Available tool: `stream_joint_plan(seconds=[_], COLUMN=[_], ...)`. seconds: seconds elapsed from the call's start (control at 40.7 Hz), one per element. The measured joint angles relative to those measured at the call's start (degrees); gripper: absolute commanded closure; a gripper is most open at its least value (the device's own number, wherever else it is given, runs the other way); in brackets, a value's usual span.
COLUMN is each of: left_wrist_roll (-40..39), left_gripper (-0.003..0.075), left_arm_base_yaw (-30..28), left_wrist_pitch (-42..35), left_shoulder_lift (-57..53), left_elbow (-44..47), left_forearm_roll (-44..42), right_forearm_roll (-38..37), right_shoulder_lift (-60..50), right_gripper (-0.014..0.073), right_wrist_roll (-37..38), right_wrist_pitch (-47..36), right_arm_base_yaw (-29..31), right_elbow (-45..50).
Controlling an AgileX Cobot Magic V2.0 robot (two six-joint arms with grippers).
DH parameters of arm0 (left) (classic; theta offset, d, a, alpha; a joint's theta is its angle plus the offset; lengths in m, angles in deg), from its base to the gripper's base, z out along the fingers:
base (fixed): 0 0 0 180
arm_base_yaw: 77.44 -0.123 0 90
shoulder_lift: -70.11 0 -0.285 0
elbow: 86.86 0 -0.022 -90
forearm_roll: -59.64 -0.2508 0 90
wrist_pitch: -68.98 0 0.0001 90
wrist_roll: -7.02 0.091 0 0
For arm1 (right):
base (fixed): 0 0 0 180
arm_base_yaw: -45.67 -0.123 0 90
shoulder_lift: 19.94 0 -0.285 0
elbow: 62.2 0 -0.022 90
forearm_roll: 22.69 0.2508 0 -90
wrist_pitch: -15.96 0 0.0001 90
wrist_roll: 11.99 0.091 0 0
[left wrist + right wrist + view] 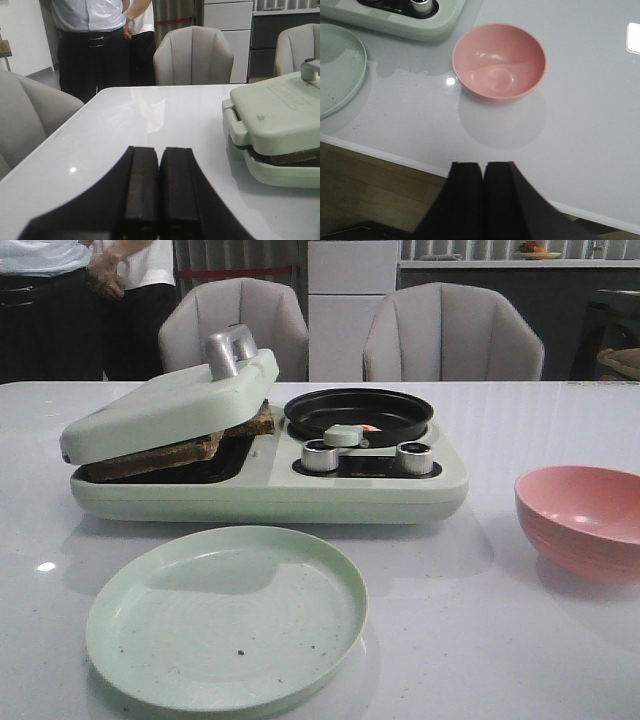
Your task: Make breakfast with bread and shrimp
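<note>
Starting nearest the robot, going out from the cooker:
Plate: pale green plate [226,617] sits just in front of the cooker [270,490], a few dark crumbs on it.
Bowl: pink bowl [580,522] stands to the cooker's right, near but apart; the right wrist view looks down into it [499,60].
Right gripper: right gripper [483,200] hangs over the table edge on the robot's side of the bowl, fingers pressed together, nothing between them.
Left gripper: left gripper [159,190] is raised over the table [125,130] to the cooker's left, well apart from it, fingers closed flat on each other, holding nothing.
Cooker: mint-green body, two silver knobs [321,456] on its front right.
Bread: bread [160,454] lies in the cooker's left bay, brown and toasted, its edges poking out under the tilted lid [170,405] that rests on it.
Pan: black round pan [359,414] sits on the cooker's right half.
Shrimp: shrimp [368,428], just an orange speck, peeks out inside the pan behind the handle.
Beyond: two grey chairs [452,335] behind the table; two people [45,300] stand far left.
</note>
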Motion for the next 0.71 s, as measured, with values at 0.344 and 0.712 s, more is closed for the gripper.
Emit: stream_joint_plan(seconds=[0.344,0.712], left_wrist_roll=[0.0,-0.04], left_gripper=[0.0619,0.0619], left_arm_base_yaw=[0.0,0.0], left_wrist_pitch=[0.0,0.0], left_shoulder_lift=[0.0,0.0], left_elbow=[0.0,0.0], left_forearm_roll=[0.0,0.0], right_forearm_roll=[0.0,0.11], right_shoulder_lift=[0.0,-3.93], right_gripper=[0.0552,0.0552], right_wrist_roll=[0.0,0.0], right_wrist_pitch=[0.0,-2.92], right_arm_base_yaw=[0.0,1.61], right_elbow=[0.0,2.78])
